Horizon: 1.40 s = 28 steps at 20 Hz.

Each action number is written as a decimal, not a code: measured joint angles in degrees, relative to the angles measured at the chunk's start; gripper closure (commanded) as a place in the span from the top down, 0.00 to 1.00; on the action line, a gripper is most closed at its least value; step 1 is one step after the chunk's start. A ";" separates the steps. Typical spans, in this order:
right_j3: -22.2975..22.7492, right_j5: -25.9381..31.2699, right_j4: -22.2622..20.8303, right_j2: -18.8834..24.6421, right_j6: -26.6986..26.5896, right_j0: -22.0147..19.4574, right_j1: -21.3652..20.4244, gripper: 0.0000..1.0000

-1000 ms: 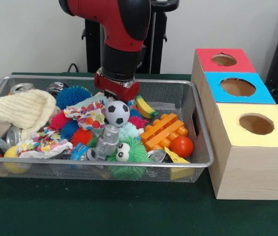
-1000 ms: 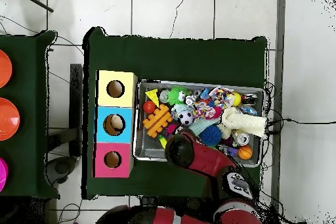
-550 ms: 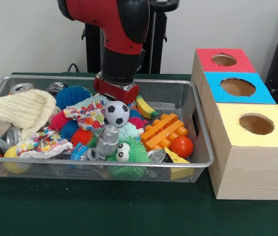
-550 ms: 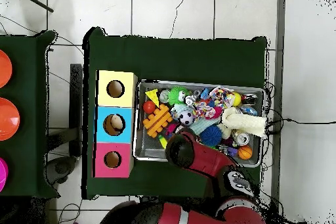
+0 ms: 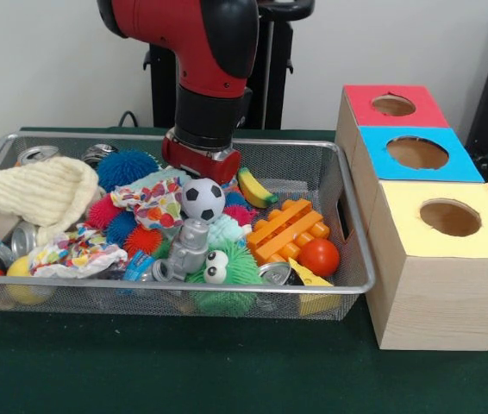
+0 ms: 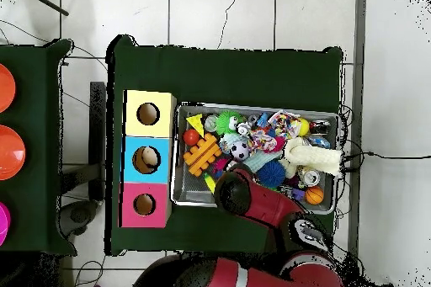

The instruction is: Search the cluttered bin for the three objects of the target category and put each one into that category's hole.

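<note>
Red-collared gripper (image 5: 203,169) is seen low in the wire bin (image 5: 358,259), just behind the soccer ball (image 5: 203,199); whether its jaws are parted cannot be told.

Black-and-white soccer ball (image 5: 203,198); orange block (image 5: 287,229); red ball (image 5: 318,257); yellow banana (image 5: 254,188); green fuzzy toy (image 5: 223,274); blue spiky ball (image 5: 128,168); cream knit (image 5: 37,191); dark green table (image 5: 184,366); pink, blue, yellow box (image 5: 423,207).

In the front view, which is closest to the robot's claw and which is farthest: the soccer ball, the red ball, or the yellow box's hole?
From the gripper:
1. Soccer ball, just below it, mid-bin.
2. Red ball, at the bin's right end.
3. Yellow box's hole, outside the bin, far right.
</note>
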 measured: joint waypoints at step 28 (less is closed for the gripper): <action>0.51 0.01 -1.08 0.89 0.00 -1.24 -1.20 0.00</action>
